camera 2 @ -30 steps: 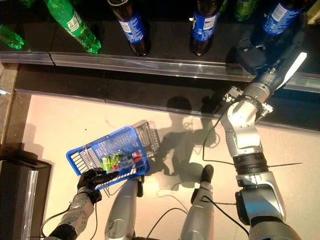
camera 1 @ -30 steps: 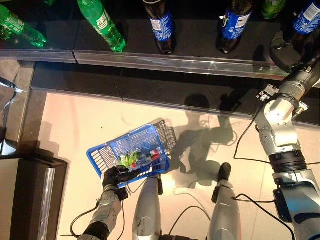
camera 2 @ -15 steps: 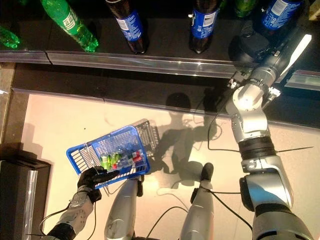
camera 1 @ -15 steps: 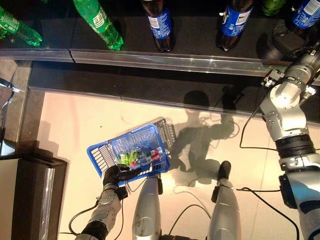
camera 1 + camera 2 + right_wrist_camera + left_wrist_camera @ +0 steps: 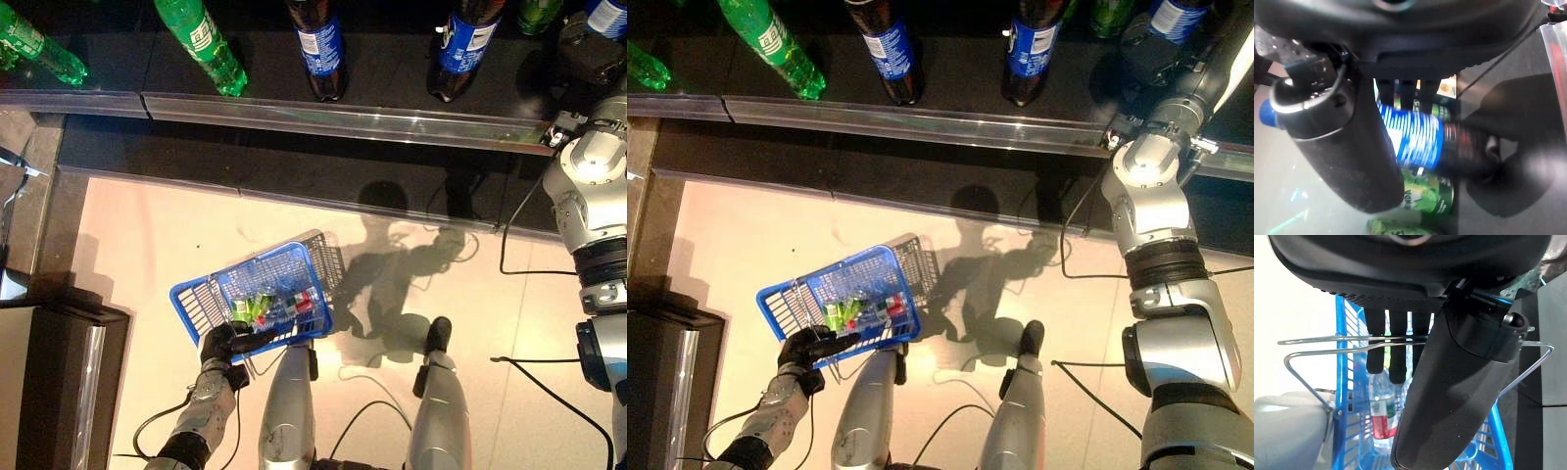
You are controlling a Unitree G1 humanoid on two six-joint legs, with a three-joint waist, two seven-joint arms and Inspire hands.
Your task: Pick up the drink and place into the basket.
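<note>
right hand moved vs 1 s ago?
Yes. In the left eye view the right hand has gone right and farther back along the shelf edge, toward the blue-label bottle that its wrist view shows between thumb and fingers.

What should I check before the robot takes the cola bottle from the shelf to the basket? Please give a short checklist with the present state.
1. Right hand around the blue-label cola bottle: cannot tell; thumb and fingers are on either side, a firm hold is not visible.
2. Left hand holds the basket handle: ok, fingers curl over the wire.
3. Blue basket has its opening up: ok, though tilted.
4. Room in the basket: ok; a few small bottles lie at one end.
5. Neighbouring bottles stand away from the right hand: cannot tell.
</note>
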